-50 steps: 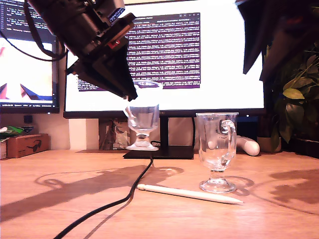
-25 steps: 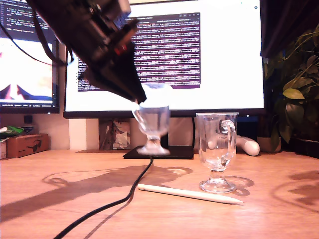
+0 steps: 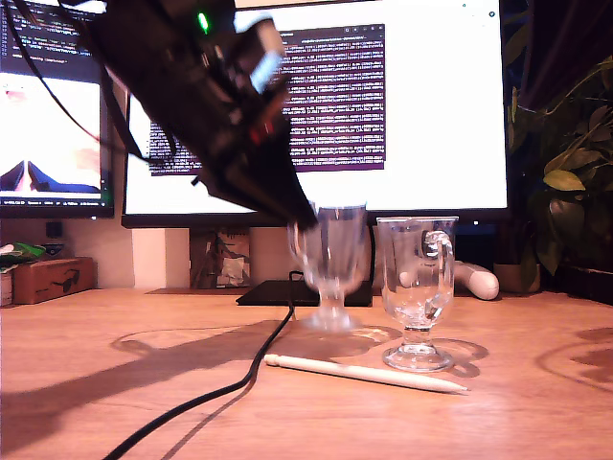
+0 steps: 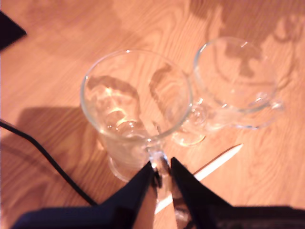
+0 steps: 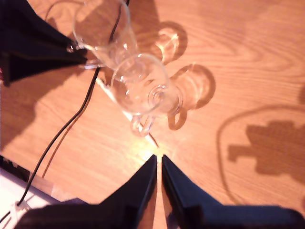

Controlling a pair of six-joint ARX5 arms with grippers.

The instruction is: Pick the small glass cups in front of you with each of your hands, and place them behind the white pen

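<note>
Exterior view: monitor [image 3: 402, 105] text too blurred to read; pincer [image 3: 305, 218] unlabelled

A big black arm [image 3: 206, 105] comes down from the top corner on the exterior view's left. It has a green light [image 3: 203, 21] and some red marks. Its pincer [image 3: 305, 222] pinches the handle side of a small glass cup [image 3: 333, 257]. That cup looks blurry and tilts a bit, with its foot near the wooden tabletop [image 3: 115, 383]. A second glass cup [image 3: 418, 287] stands upright just beside it, toward the exterior view's right, with its handle pointing away from the first cup. The white pen [image 3: 364, 374] lies flat in front of both cups. A black cable [image 3: 211, 393] runs across the tabletop. Behind are two bright screens [image 3: 431, 105] and a leafy plant [image 3: 570, 182].
</note>
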